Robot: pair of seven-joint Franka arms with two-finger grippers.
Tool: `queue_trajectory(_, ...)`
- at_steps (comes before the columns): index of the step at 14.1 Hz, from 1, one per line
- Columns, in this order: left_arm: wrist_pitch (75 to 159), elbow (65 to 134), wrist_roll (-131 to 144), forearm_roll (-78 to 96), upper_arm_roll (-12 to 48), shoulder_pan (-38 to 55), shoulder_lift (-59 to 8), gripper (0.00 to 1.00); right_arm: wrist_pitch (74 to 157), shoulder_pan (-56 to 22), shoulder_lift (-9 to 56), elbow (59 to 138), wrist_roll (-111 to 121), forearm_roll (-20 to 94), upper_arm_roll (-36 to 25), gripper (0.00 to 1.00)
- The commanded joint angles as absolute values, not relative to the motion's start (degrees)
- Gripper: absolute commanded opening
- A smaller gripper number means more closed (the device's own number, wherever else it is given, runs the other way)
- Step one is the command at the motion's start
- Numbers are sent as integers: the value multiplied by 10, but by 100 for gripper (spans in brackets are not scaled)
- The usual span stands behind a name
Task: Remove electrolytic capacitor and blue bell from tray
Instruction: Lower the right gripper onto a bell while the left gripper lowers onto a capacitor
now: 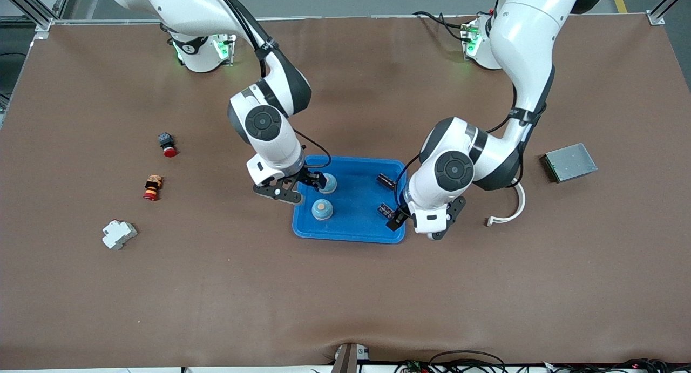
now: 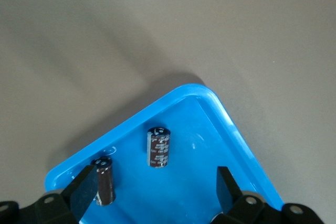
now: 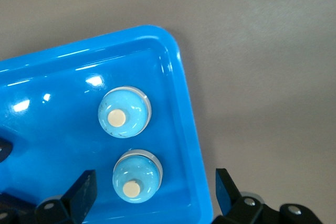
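Note:
Two blue bells (image 1: 322, 209) (image 1: 328, 184) stand in the blue tray (image 1: 356, 224) at its right-arm end. Two dark capacitors (image 1: 385, 180) (image 1: 386, 210) lie at its left-arm end. My right gripper (image 1: 316, 180) is open, high over the tray, with the bell farther from the front camera (image 3: 136, 176) below its fingers and untouched; the other bell (image 3: 124, 112) stands beside it. My left gripper (image 1: 404, 222) is open, high over the tray's corner (image 2: 210, 145). Both capacitors lie well below its fingers (image 2: 84, 192).
Toward the right arm's end lie a red-capped button (image 1: 167, 144), a red and yellow button (image 1: 153, 187) and a white breaker (image 1: 119, 234). Toward the left arm's end lie a grey metal box (image 1: 570, 162) and a white curved cable (image 1: 513, 208).

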State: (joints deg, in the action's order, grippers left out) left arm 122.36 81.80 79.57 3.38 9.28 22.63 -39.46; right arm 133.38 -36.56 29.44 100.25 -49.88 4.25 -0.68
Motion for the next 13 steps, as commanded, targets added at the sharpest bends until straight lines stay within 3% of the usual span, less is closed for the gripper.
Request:
queue_trajectory(1,1247,801,805,37,84,247,-415,100,1360,-397,320,994,-543,38,-17,100)
queue_trajectory(6,1285,802,804,32,83,264,-433,100,1412,-417,364,993,-562,38,-18,100)
queue_trajectory(13,1301,803,806,23,82,273,-461,100,1415,-426,381,992,-582,10,-19,100)
